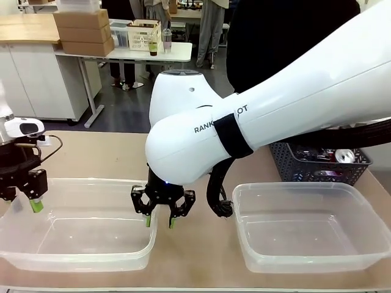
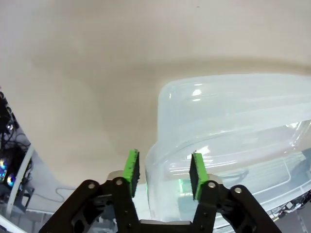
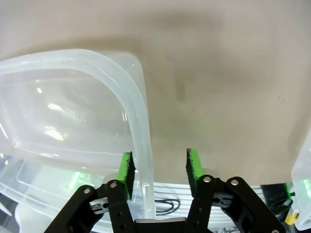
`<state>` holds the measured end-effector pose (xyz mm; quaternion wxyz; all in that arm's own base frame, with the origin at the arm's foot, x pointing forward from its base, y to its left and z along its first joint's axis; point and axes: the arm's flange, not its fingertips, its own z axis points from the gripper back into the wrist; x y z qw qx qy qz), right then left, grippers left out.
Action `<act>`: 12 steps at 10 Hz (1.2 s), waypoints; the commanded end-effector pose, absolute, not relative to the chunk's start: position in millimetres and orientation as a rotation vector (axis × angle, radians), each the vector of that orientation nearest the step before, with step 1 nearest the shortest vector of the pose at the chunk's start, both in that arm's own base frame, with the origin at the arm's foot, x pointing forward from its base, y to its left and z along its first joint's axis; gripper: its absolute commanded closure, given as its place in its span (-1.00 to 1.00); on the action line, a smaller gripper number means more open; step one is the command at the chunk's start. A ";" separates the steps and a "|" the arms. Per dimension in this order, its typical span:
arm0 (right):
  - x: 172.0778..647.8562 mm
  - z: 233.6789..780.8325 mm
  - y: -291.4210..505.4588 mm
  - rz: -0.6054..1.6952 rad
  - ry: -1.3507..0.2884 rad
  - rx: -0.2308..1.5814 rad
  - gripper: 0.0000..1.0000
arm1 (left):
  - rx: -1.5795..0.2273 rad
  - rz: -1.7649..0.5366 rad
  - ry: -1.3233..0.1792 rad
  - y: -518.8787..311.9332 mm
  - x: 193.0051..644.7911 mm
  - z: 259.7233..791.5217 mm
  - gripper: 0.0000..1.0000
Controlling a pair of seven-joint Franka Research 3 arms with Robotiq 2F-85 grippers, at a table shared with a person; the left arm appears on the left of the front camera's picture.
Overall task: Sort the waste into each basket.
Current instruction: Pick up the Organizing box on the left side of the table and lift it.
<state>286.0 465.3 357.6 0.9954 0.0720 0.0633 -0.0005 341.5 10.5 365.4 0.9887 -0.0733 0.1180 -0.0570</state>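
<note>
Two clear baskets stand on the table, the left one (image 1: pixel 79 244) and the right one (image 1: pixel 305 244), and both look empty. My left gripper (image 1: pixel 24 204) (image 2: pixel 164 169) sits astride the left basket's (image 2: pixel 233 121) left rim, one finger outside and one inside; whether the pads press the wall is unclear. My right arm reaches across the middle. Its gripper (image 1: pixel 159 218) (image 3: pixel 160 167) straddles the same basket's (image 3: pixel 73 107) right rim, with bare table showing between the rim and the outer pad. The waste (image 1: pixel 324 155), cans and bottles, lies in a dark lattice crate.
The dark lattice crate (image 1: pixel 287 165) stands behind the right basket at the table's far right. My right arm's white bulk (image 1: pixel 256 116) blocks much of the far side. Bare tabletop (image 1: pixel 195 244) runs between the two baskets.
</note>
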 end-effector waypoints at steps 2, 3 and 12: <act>287.2 359.0 470.0 0.009 0.130 0.151 1.00 | -0.096 -0.055 0.242 9.4 276.4 327.6 0.89; 289.3 358.2 468.5 0.001 0.134 0.147 1.00 | -0.084 -0.041 0.232 9.7 279.2 326.3 1.00; 305.6 401.9 439.2 -0.040 0.188 0.063 1.00 | -0.192 -0.070 0.192 2.4 286.7 383.3 1.00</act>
